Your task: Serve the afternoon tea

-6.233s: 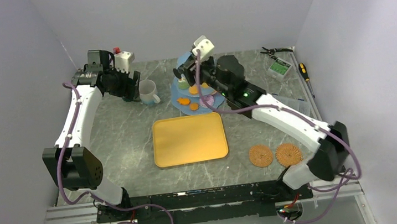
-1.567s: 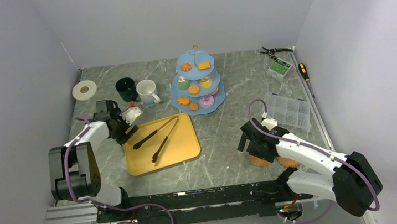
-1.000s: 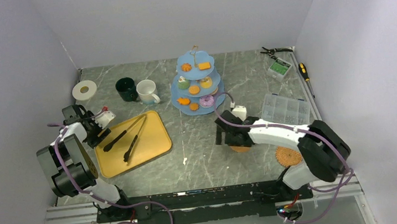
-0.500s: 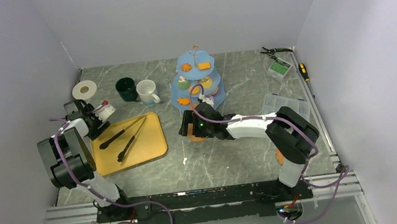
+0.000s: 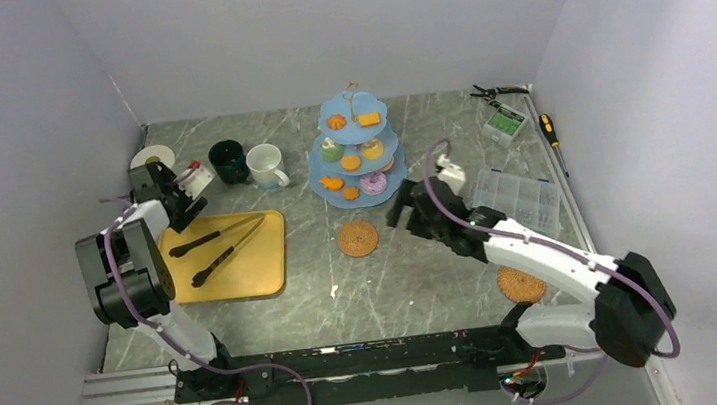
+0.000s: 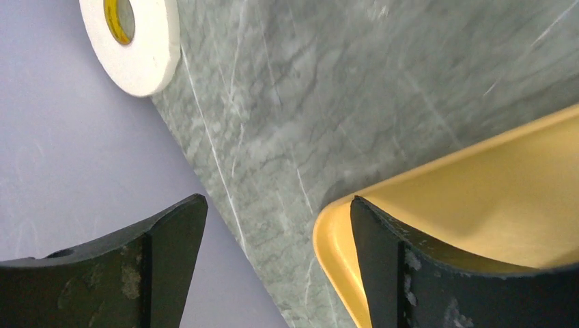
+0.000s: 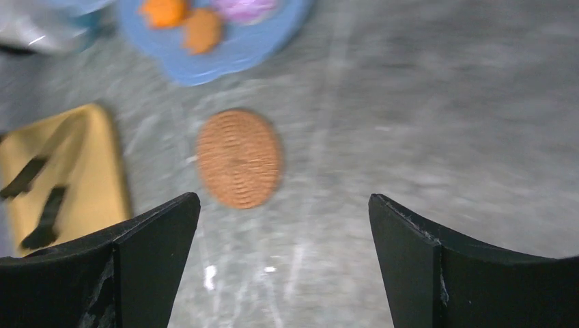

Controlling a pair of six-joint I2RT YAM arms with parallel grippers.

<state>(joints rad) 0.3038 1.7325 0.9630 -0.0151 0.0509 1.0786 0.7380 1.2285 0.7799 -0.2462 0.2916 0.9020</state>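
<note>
Afternoon tea: the light-blue three-tier stand, laden with doughnuts, cupcakes and biscuits, stands just beyond our right gripper, whose jaws gape empty above a woven coaster. The white mug and dark green mug sit beside our left gripper, jaws spread, holding nothing, the yellow tray cornered between them.
</note>
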